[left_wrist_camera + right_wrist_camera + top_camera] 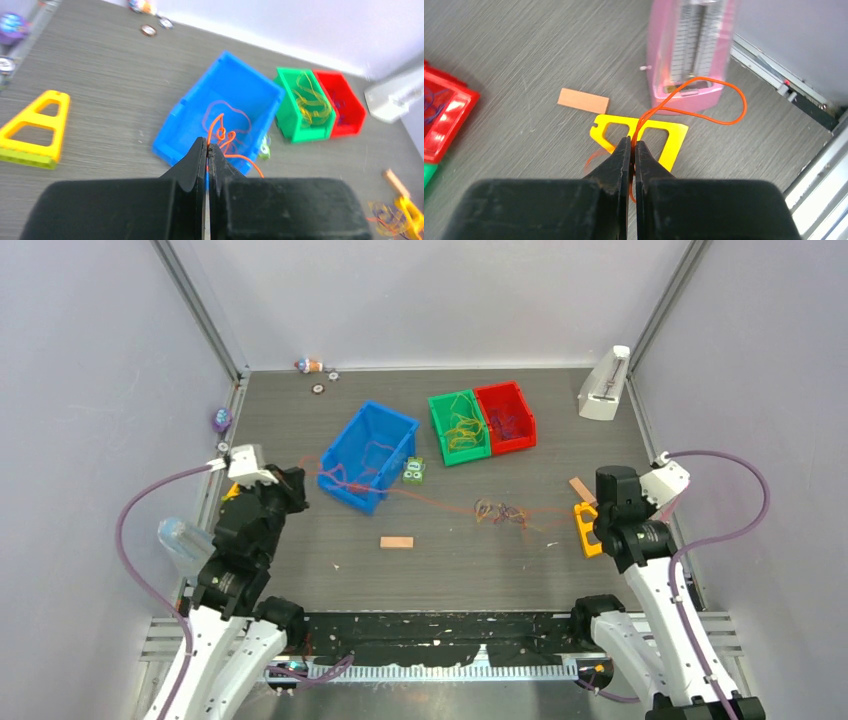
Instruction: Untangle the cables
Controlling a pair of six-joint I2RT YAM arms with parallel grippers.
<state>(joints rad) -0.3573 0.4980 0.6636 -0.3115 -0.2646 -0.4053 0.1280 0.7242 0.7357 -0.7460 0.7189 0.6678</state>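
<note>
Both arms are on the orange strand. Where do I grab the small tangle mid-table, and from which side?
Probably from straight above: the tangle lies flat and low on the table, leaving little for a sideways pinch. Take a loop at its left rim, where yellow shows, clear of the orange cable stretched past it.

A dark wood-grain table carries three open bins. The blue bin sits askew left of centre. The green bin and red bin stand side by side, touching, farther back on the right. A small green toy stands just beside the blue bin. A tan wooden block lies near the front. A second wooden block lies near a yellow triangular frame on the right. Another yellow frame lies at the left edge. What looks like a metronome stands in the far right corner.
</note>
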